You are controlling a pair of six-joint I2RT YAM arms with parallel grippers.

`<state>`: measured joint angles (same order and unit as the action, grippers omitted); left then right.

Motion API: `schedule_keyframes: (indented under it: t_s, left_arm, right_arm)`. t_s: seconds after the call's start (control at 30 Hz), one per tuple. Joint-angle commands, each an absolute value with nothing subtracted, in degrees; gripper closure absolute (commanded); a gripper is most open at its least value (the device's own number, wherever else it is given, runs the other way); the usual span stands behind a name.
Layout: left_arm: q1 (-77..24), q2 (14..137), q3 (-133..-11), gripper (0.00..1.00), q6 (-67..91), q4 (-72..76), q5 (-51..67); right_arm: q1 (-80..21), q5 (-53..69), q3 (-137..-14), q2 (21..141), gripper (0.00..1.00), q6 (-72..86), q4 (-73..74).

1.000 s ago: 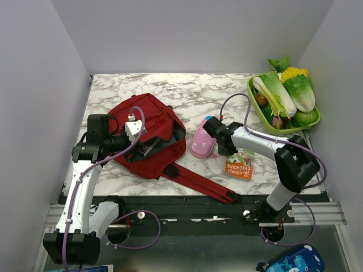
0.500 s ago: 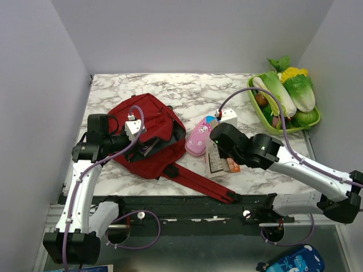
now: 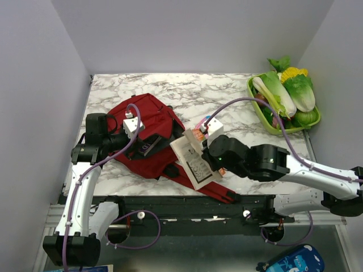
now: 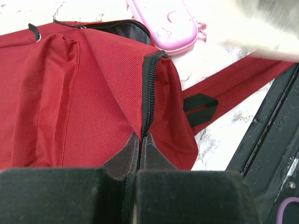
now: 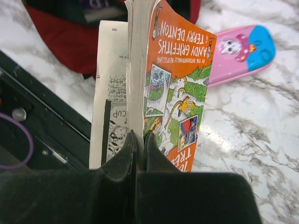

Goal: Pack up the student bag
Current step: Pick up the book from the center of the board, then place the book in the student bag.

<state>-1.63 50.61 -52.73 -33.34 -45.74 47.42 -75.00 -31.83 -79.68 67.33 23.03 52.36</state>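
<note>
The student bag point(image 3: 148, 113), dark red, lies at the left of the table with its mouth facing right. My left gripper point(image 3: 143, 142) is shut on the bag's zipper edge point(image 4: 148, 93) and holds the mouth up; its jaws meet on the fabric point(image 4: 140, 136). My right gripper point(image 3: 207, 161) is shut on a paperback book point(image 3: 193, 161) with an orange cover point(image 5: 180, 79), held in the air just right of the bag's mouth, above the red shoulder strap point(image 3: 204, 186). The book has fallen open, and the rest of its pages hang out on the left.
A pink and blue pencil case point(image 5: 243, 49) lies on the marble right of the bag, mostly hidden by my right arm from above. A green basket point(image 3: 258, 110) of toy vegetables stands at the back right. The black rail point(image 3: 187, 207) runs along the near edge.
My right gripper has lifted the book off the table and swung it left to the bag's mouth. The left gripper has stayed on the bag's edge.
</note>
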Motion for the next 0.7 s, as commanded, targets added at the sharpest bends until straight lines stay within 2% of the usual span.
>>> schedule_keyframes:
  t_s: [0.0,0.17,0.47,0.67]
  left_arm:
    - [-1.9,48.9,-52.7,1.00,-30.1,-42.7,50.4]
    - [-1.9,49.2,-54.1,0.99,-28.5,-42.8,50.9]
    - [-1.9,49.0,-55.2,0.99,-29.4,-44.7,50.6]
    - [-1.9,48.3,-55.9,0.98,-31.9,-48.0,51.0]
  right_arm:
    - [-75.2,-20.3,-70.5,67.4,0.99,18.1,38.3]
    - [-75.1,-14.6,-65.8,71.8,0.99,12.8,27.5]
    - [-75.1,-11.4,-71.2,81.0,0.99,2.8,22.7]
    - [-74.6,-14.9,-76.0,88.6,0.99,-6.4,18.7]
